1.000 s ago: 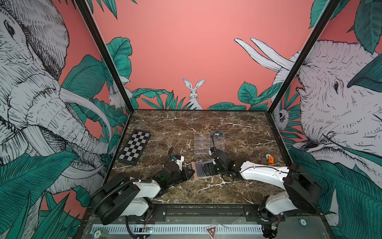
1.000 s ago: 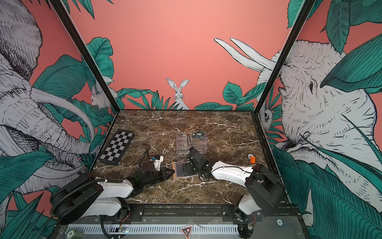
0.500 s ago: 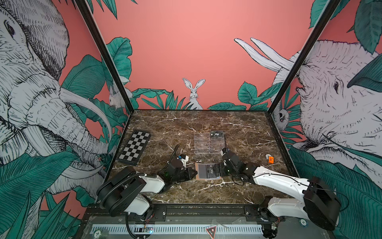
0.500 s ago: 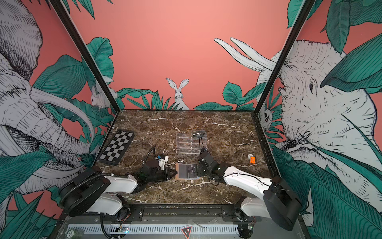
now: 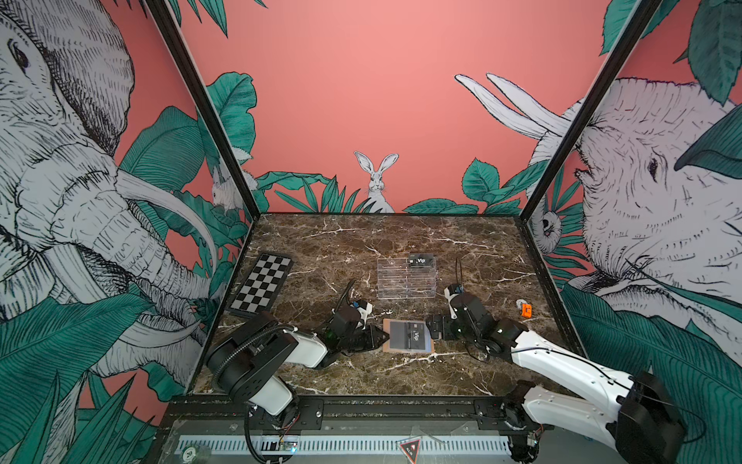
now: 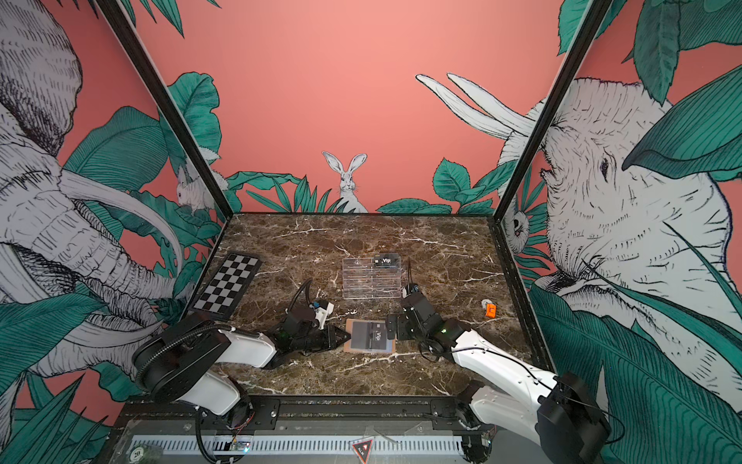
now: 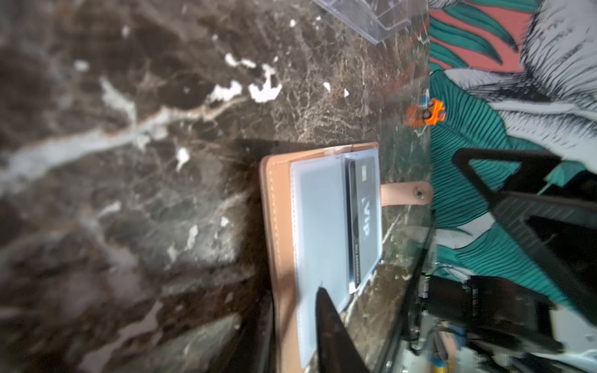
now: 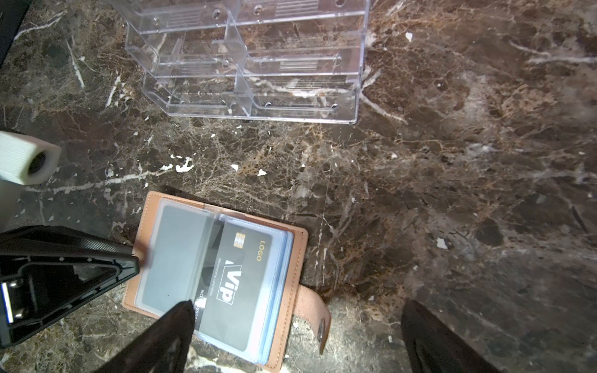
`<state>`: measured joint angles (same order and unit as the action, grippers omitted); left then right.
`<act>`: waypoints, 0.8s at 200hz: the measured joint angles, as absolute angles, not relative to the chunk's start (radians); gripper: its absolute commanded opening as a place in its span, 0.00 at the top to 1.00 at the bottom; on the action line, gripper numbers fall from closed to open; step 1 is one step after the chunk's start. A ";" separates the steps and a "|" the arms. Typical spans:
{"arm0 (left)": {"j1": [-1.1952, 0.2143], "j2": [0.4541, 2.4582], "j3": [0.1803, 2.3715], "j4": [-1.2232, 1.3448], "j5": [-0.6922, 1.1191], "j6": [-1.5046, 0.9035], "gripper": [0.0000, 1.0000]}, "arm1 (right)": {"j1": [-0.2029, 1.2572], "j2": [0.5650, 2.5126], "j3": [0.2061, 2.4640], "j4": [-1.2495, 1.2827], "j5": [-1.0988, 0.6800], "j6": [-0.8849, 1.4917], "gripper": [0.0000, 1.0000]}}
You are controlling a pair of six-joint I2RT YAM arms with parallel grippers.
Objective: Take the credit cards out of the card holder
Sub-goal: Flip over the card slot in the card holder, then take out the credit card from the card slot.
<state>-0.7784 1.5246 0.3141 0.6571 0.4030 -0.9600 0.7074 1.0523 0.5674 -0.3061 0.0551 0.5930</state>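
Sleeved black card (image 8: 237, 284): "Vip", "LOGO"

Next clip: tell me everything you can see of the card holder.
The card holder is a tan, stitched leather-look folder lying open and flat on the marble table. Clear plastic sleeves fill it; the one toward the right arm shows a dark Vip card. Its snap tab sticks out undone. A fingertip of the left gripper sits at its opposite edge.
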 measured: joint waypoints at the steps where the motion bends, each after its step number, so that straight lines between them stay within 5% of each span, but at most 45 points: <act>1: -0.778 1.524 0.315 0.656 0.402 -0.961 0.52 | 0.707 1.052 0.567 -0.307 0.055 0.593 0.02; 51: -0.779 1.292 0.324 0.409 0.290 -0.931 0.27 | 0.671 1.008 0.567 -0.332 0.023 0.570 0.02; 160: -0.777 0.902 0.442 0.027 0.078 -0.768 0.10 | 0.564 0.935 0.562 -0.310 -0.144 0.574 0.22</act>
<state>-0.7773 0.9016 0.4423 0.0265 0.0780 -0.7681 0.5644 0.9348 0.5625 -0.3096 -0.1444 0.5735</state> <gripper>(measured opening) 0.879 0.789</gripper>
